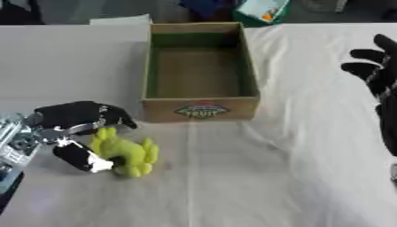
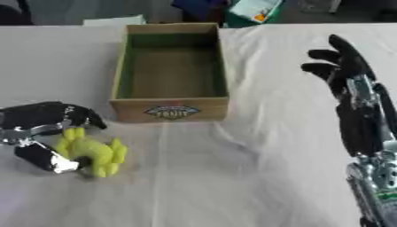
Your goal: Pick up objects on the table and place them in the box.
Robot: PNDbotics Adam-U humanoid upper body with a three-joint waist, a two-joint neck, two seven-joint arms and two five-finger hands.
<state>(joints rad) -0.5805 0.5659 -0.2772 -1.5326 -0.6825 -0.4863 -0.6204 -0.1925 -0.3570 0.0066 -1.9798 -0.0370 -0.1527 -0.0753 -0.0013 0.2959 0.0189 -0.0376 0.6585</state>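
A yellow-green soft toy (image 1: 126, 152) lies on the white cloth near the left, in front of the box's front left corner. My left hand (image 1: 77, 119) is around it, fingers still open along its far side and the thumb (image 1: 83, 158) against its near side. The cardboard box (image 1: 200, 107), open at the top and with a fruit label on its front, stands at the centre back; nothing shows inside it. My right hand (image 2: 353, 95) is raised at the right edge, fingers straight and spread, holding nothing.
The white tablecloth (image 1: 263, 177) is creased to the right of the box. A green container (image 1: 261, 11) and a white sheet (image 1: 120, 20) lie beyond the table's far edge.
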